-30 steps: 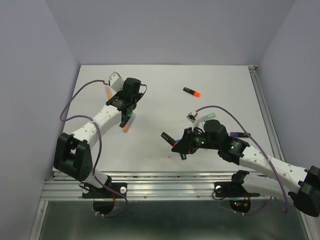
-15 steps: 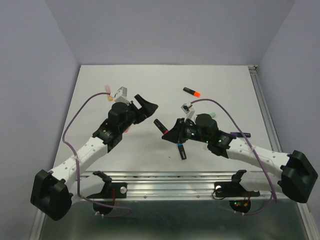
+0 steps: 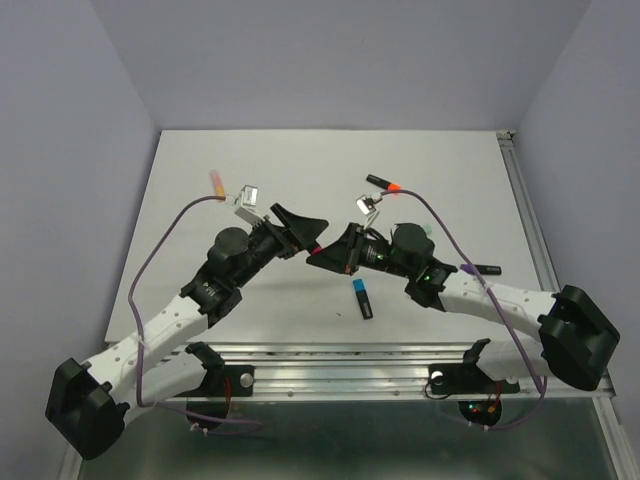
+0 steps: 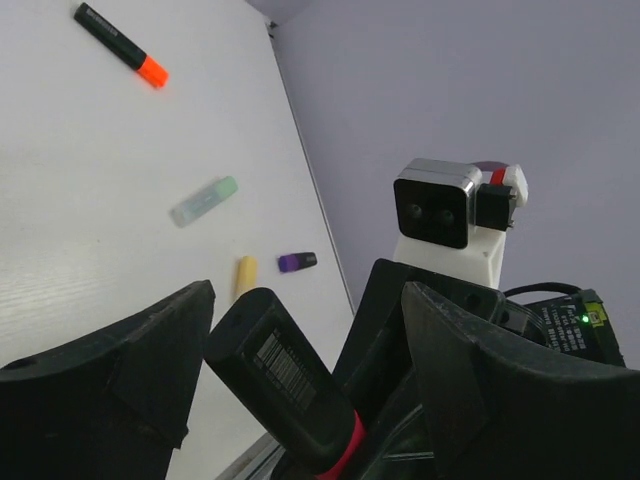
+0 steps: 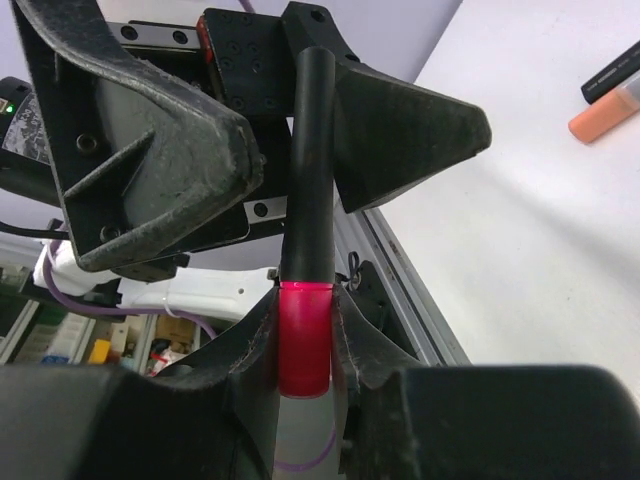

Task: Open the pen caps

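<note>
Holding one pen off the table (image 3: 440, 160), between the two arms, mid-scene in the top view. Right gripper (image 5: 304, 322) is pinched on the pink cap (image 5: 303, 348), a pad pressed on either side of it. The black barrel (image 5: 308, 150) sticks straight out past my fingertips toward the left arm. Long axis runs gripper to gripper, roughly in line with both sets of fingers. Left gripper (image 3: 298, 228) is spread wide and straddles the barrel's free end, one finger (image 4: 120, 385) on each side. The left wrist view shows a gap on both sides, so no squeeze. In the right wrist view one side looks close to touching, cannot be sure. So the cap end sits in the right and the barrel end lies inside the left. Judgement: the next move turns on the left closing square across the barrel, then both pulling apart along that axis; any skew and the cap may bind or the barrel slip. Pink cap seated, not yet off. Others lying capped on the table: orange cap (image 3: 394, 187) on the far side, blue cap (image 3: 359, 288) just nearside of the grippers
</note>
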`<state>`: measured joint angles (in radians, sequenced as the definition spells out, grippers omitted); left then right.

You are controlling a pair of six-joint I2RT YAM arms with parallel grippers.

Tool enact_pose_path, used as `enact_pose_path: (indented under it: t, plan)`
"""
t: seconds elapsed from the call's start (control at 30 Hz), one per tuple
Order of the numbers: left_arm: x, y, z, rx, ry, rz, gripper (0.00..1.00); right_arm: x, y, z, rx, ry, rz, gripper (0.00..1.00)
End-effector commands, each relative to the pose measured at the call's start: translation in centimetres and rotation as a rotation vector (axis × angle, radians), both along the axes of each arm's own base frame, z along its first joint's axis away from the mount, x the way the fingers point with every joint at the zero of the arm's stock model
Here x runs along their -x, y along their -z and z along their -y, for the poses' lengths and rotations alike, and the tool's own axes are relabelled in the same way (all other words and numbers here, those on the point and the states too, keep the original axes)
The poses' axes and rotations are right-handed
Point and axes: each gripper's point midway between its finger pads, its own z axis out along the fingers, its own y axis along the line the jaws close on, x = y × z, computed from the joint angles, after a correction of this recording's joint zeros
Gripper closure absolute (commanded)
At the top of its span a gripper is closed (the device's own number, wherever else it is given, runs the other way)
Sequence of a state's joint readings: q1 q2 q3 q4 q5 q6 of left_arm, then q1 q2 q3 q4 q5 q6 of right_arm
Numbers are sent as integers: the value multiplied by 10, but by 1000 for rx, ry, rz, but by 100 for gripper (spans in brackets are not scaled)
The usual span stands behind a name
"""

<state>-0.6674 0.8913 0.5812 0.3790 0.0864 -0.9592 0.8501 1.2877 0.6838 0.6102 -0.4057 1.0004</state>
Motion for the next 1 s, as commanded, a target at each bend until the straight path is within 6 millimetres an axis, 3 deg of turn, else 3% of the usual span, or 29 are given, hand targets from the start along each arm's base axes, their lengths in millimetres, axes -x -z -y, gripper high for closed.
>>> enact_pose_path:
  t: [0.0,0.07,0.17,0.37,0.4,0.43,0.53,0.77,0.8,0.83,0.87,0.9,0.97]
  plan:
    - [10,-28,4,101,45,76,20,-1,-60,-1,-151,-12,91,99]
    - [12,-26,6,114,56,70,34,-4,-58,-1,-136,6,77,99]
    - [17,-25,8,122,81,66,44,-5,-59,0,-143,16,68,99]
    - [26,-34,6,150,99,93,54,-14,-55,3,-130,64,56,99]
    - [27,-35,5,153,102,97,60,-14,-54,2,-128,65,53,99]
    - [28,-36,5,154,105,100,73,-15,-54,1,-127,64,52,99]
    - [31,-39,9,157,132,102,99,-18,-53,1,-125,71,50,99]
    - [27,-44,3,154,90,131,100,-17,-52,-1,-94,33,80,99]
    - [23,-48,-1,148,61,151,100,-7,-53,-5,-66,-45,149,99]
    - [21,-58,-3,149,47,177,100,-3,-39,-8,-13,-84,139,99]
    - [17,-55,-4,121,31,163,100,2,-36,-9,-2,-121,164,99]
    - [12,-56,-6,103,11,159,100,23,-32,-9,6,-254,258,99]
    - [4,-58,-6,90,14,145,100,40,-30,-6,-18,-353,345,99]
